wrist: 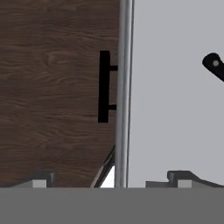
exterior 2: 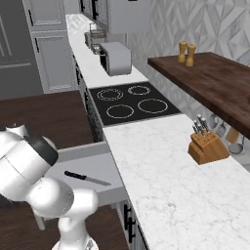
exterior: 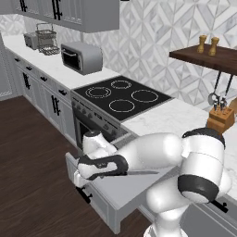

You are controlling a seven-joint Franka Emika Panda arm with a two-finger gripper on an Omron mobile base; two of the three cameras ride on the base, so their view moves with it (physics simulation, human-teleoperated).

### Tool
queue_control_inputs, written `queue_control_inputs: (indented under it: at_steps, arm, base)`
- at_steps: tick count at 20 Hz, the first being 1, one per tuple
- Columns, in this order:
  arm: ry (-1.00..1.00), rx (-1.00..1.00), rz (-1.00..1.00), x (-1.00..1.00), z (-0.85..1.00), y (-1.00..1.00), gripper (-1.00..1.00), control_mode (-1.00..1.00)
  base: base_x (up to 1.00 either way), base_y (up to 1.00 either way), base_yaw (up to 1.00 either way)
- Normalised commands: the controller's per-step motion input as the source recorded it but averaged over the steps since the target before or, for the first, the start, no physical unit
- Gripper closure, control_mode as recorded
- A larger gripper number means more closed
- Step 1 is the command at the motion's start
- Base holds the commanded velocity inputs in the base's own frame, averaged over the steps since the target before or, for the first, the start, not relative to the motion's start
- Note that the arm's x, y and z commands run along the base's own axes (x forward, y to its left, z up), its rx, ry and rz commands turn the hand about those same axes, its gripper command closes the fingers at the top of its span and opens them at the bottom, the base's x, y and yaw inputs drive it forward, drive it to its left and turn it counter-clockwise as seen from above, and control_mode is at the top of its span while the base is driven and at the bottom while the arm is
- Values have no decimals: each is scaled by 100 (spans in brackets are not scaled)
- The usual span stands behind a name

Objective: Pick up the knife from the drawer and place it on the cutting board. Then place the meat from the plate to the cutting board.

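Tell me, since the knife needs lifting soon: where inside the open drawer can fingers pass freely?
The drawer floor is bare all around the knife, widest between its blade and the stove-side wall. Nothing crowds the knife. On the counter, bare marble runs between stove and knife block.

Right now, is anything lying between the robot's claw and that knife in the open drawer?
Nothing visible does. The knife lies alone on the bare floor of the open drawer, and the gripper hangs above the drawer's front edge, with only bare grey drawer floor showing between them.
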Motion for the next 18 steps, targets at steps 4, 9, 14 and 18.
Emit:
queue_control_inputs:
  at_steps: [4, 9, 14, 18]
  arm:
    - [2, 0, 9, 0, 24, -64, -100, -100]
    - [0, -1, 20, 11, 1, -52, -100, -100]
    - [3, -1, 19, 26, 1, -31, -100, -100]
    - [11, -10, 14, 44, 0, -3, -100, -100]
  base:
    - [0, 0, 0]
    - [0, 0, 0]
    - [0, 0, 0]
    - [0, 0, 0]
